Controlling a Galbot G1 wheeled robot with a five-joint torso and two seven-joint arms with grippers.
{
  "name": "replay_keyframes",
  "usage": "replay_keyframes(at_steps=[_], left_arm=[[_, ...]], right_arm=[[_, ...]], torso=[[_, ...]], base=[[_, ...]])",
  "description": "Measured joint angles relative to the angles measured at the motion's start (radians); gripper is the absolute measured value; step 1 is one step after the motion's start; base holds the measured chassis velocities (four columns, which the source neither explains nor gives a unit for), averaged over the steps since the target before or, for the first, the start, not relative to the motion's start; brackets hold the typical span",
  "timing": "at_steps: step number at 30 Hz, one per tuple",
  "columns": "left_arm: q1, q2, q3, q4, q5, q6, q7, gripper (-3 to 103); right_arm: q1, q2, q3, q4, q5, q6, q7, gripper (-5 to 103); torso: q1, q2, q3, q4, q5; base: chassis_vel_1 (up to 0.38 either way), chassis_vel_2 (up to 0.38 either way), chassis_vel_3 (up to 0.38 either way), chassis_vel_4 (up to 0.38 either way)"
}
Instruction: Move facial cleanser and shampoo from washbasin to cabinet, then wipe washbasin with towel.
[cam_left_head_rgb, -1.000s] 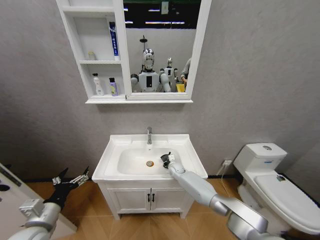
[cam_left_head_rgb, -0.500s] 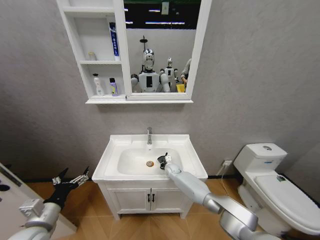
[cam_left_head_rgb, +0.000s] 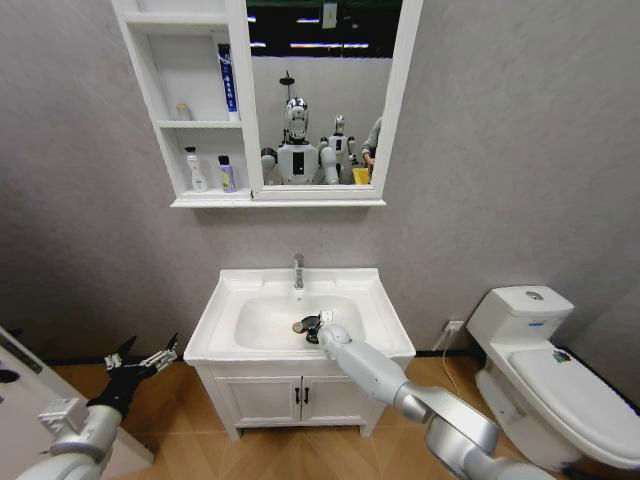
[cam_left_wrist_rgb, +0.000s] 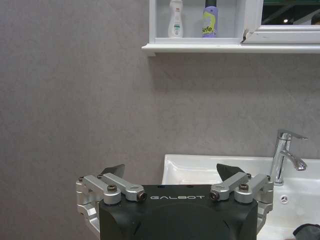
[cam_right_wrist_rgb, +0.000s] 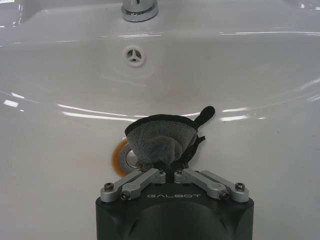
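Your right gripper (cam_right_wrist_rgb: 167, 172) pinches the towel (cam_right_wrist_rgb: 161, 140) against the washbasin (cam_left_head_rgb: 370, 290) bowl (by the drain (cam_right_wrist_rgb: 125, 156)) to wipe; the left gripper (cam_left_wrist_rgb: 172, 172) waits wide, low left.

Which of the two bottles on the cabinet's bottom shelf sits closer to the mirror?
The purple bottle with the dark cap. It stands right beside the mirror frame; the white bottle stands on its far side, toward the cabinet's outer wall.
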Motion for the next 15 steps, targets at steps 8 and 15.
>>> replay_keyframes(at_steps=[8,15], left_arm=[[0.000,0.000,0.000,0.000,0.000,0.000,0.000,100],[0.000,0.000,0.000,0.000,0.000,0.000,0.000,100]], right_arm=[[0.033,0.052,0.000,-0.063,0.018,0.000,-0.036,3],[0.039,0.108,-0.009,-0.090,0.004,0.019,-0.078,3]], torso=[[0.000,0.000,0.000,0.0001,-0.0001],[0.000,0.000,0.000,0.0000,-0.0002]], base=[[0.000,0.000,0.000,0.000],[0.000,0.000,0.000,0.000]])
